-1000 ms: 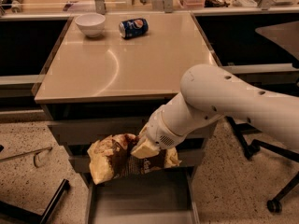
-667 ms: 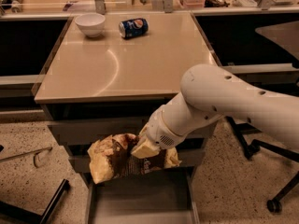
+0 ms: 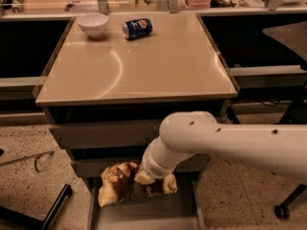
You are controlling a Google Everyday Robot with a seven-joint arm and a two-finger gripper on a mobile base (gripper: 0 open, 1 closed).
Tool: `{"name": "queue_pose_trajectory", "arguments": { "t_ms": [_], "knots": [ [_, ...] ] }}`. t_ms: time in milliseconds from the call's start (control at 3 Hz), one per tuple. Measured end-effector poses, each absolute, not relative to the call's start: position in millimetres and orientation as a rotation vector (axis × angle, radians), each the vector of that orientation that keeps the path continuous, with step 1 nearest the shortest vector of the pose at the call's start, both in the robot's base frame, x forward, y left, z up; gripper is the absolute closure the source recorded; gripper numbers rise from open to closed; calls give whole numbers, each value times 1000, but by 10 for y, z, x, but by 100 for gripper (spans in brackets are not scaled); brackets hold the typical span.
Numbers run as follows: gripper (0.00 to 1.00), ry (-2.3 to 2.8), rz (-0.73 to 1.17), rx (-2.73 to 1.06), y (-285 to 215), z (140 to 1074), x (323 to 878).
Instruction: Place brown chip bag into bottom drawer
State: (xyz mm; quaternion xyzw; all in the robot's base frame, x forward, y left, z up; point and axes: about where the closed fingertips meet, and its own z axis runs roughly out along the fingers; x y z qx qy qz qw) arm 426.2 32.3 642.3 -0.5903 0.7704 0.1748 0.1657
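Observation:
The brown chip bag, crinkly dark brown with pale yellow ends, hangs low over the back of the open bottom drawer, a grey tray with thin side rails. My gripper comes in from the right at the end of the white arm. It is shut on the bag's right part, and the wrist hides most of it. I cannot tell whether the bag touches the drawer floor.
Two grey-fronted drawers sit above the open tray, under the beige tabletop. A blue soda can and a white bowl are at the table's far side. A black chair leg is at the left and a chair base at the right.
My arm has lowered and the chip bag has come down with it, from in front of the middle drawers to just over the bottom drawer tray.

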Motion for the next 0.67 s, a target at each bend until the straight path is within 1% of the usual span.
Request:
{"name": "queue_pose_trajectory", "arguments": {
  "t_ms": [333,667],
  "knots": [
    [100,2359,482,-1557,170,5564,4260],
    [100,2441,537,-1361,101,5087,4151]
  ]
}}
